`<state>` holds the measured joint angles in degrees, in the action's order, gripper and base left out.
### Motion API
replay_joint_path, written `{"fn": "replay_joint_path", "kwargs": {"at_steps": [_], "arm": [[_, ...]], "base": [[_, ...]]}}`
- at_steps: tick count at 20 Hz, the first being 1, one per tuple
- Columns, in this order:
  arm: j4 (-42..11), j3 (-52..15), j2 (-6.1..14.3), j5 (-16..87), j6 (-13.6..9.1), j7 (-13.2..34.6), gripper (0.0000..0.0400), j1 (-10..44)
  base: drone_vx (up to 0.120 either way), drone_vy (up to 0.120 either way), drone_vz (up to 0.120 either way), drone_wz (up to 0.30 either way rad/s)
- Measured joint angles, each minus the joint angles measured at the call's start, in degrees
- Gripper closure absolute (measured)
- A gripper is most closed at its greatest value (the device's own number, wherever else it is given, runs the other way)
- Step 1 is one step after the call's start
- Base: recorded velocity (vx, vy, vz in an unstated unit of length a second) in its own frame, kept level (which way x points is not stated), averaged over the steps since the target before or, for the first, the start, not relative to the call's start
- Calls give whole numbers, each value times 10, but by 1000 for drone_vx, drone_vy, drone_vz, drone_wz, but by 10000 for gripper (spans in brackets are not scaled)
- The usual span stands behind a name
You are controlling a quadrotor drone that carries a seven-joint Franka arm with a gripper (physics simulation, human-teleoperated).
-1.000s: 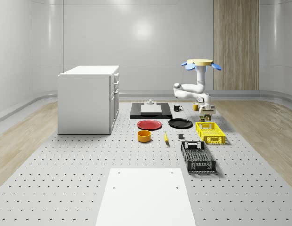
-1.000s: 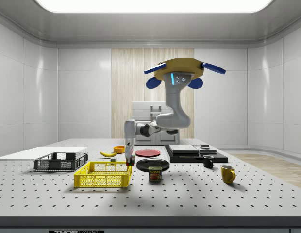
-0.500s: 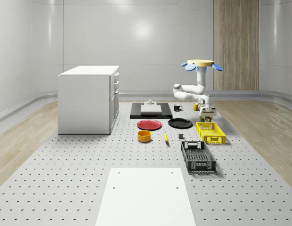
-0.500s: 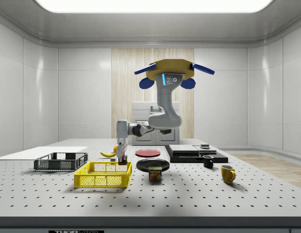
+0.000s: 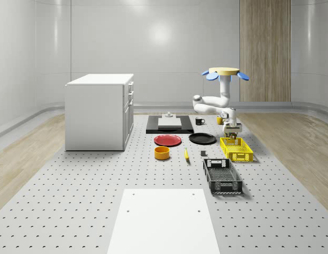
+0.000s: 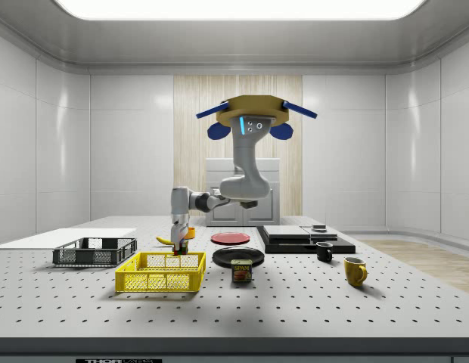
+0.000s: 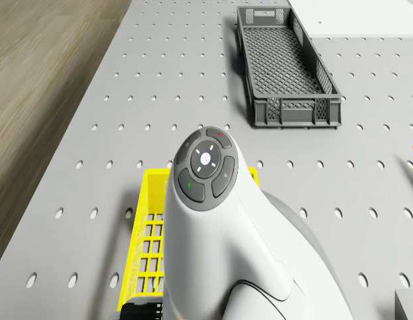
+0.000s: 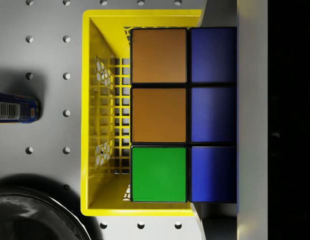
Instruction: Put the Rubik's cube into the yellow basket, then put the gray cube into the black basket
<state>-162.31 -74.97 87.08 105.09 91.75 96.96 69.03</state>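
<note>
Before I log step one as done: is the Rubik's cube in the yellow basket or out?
Out: the Rubik's cube hangs in the gripper above the yellow basket; the drone hovers nearby.

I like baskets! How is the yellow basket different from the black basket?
The yellow basket is bright yellow; the black basket is dark. The gripper holds the Rubik's cube over the yellow one; nothing hovers over the black one. Both are mesh-walled rectangles on the table.
</note>
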Motion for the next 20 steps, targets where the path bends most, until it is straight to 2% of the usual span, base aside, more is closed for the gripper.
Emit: {"fn": "replay_joint_path", "kwargs": {"at_steps": [10,20], "arm": [[18,62,3,57,27,0,75,11],[46,129,-5,121,52,-1,75,25]], "base": [[0,0,0,0],[0,0,0,0]]}}
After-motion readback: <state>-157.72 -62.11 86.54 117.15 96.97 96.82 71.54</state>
